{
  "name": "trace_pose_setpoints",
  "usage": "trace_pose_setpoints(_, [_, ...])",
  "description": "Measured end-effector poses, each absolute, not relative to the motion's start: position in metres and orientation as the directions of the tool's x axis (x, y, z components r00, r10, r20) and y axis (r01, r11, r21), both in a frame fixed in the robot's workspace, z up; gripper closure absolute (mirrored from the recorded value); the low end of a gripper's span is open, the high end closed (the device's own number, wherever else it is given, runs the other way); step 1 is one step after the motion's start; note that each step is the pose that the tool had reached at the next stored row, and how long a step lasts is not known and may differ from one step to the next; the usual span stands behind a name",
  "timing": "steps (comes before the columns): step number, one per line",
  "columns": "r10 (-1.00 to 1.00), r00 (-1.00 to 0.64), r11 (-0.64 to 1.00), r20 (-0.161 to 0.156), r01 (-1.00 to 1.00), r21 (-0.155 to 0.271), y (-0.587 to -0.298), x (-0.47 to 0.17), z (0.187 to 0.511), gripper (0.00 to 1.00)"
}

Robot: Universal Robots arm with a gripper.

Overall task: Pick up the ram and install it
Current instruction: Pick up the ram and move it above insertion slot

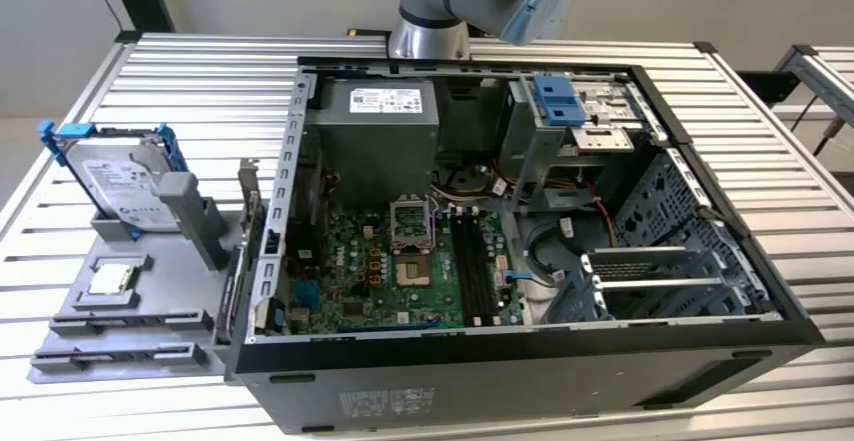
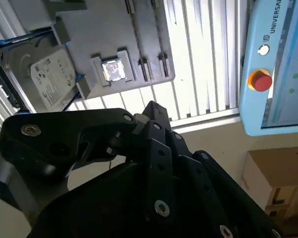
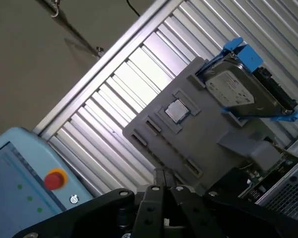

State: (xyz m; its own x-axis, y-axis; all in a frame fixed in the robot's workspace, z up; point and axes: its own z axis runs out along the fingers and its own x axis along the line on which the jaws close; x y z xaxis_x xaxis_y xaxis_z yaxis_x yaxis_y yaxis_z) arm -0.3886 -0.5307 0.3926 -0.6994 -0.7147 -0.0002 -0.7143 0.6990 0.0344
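The tool hangs high above the bench's outer corner. In both wrist views its black, bolted metal fingers are drawn together to a narrow tip, well clear of everything below.

The bench is ribbed aluminium, its long bright slats running edge to edge. The open computer case fills the middle of the bench, and bare slats show along the far edge and both side edges. Its dark sheet-metal walls form a deep box with a square rim. The arm rises behind the far rim.

The ram seems to be a thin dark stick standing on edge in a long holder of the grey tray, not in the slot row of the green motherboard, just beside the square processor socket. The open room above that row is bounded by the grey power supply towards the far wall and by a drive cage towards the exterior view's right.

A matt grey moulded tray touches the case's wall on the exterior view's left. On it the silver hard drive leans in its blue bracket, and the flat square processor chip lies in a recess.

Beyond the bench edge, the first wrist view shows a light blue pendant with a round red button.
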Motion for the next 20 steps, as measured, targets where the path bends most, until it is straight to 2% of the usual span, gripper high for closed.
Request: trace_pose_setpoints(20, [-0.896, -0.444, 0.444, 0.008, -0.895, 0.031, -0.5307, -0.3886, 0.3935, 1.0])
